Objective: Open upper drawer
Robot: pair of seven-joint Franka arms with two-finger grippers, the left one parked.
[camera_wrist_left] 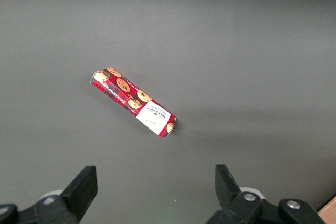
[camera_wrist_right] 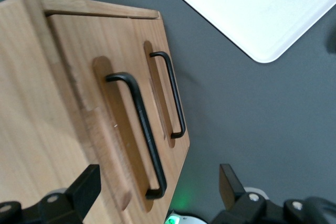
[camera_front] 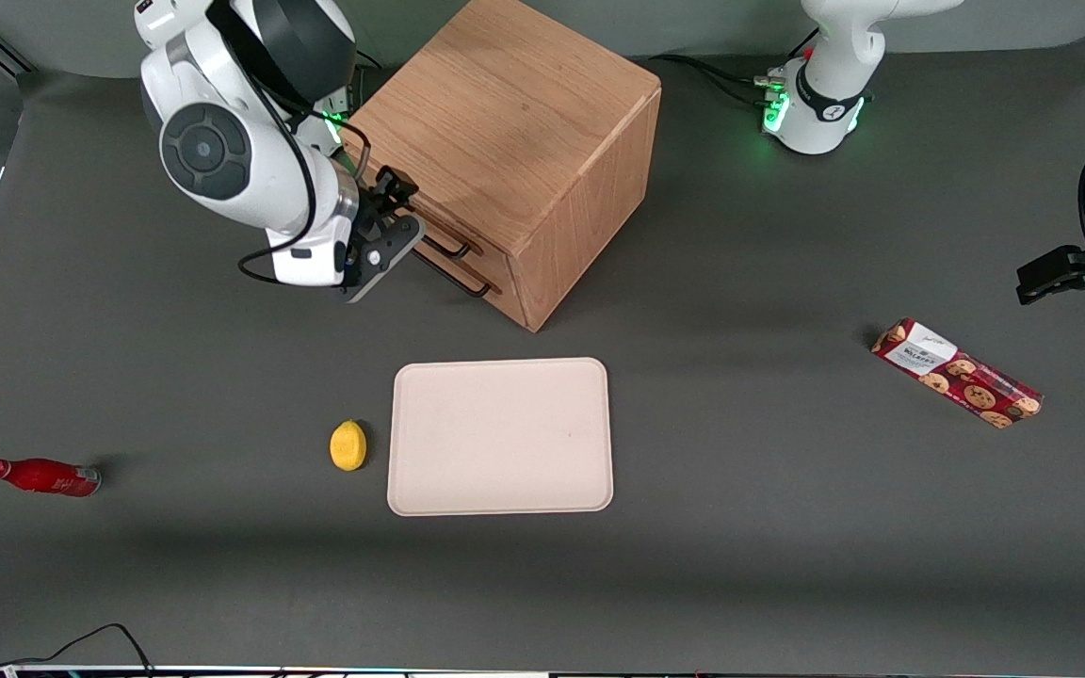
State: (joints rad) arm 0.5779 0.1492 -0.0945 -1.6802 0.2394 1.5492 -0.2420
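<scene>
Nearest the front camera lies a cream tray [camera_front: 500,438], flat on the dark table [camera_front: 740,565]. Just beside it, at its nine o'clock in the front view, sits a lemon [camera_front: 348,444], close to the rim but not touching. Farther out at nine o'clock, toward the working arm's end, a red bottle [camera_front: 41,476] lies on its side. At the tray's two o'clock, toward the parked arm's end, a cookie box [camera_front: 957,373] lies flat and slanted.

At the tray's twelve o'clock stands the oak cabinet [camera_front: 514,141], turned so that its front faces about eight o'clock in the front view. The upper drawer [camera_front: 453,235] sits just under the cabinet top. Its front looks level with the lower drawer [camera_wrist_right: 163,77]; no gap shows. Its black handle [camera_wrist_right: 139,129] runs parallel to the lower handle [camera_wrist_right: 170,95], and both stand off the wood.

The gripper [camera_front: 390,247] hangs in front of the cabinet, higher than the cabinet top. Its fingers [camera_wrist_right: 86,187] are spread wide. In the wrist view, one end of the upper handle appears between them, and neither finger visibly touches the bar or the wood.
</scene>
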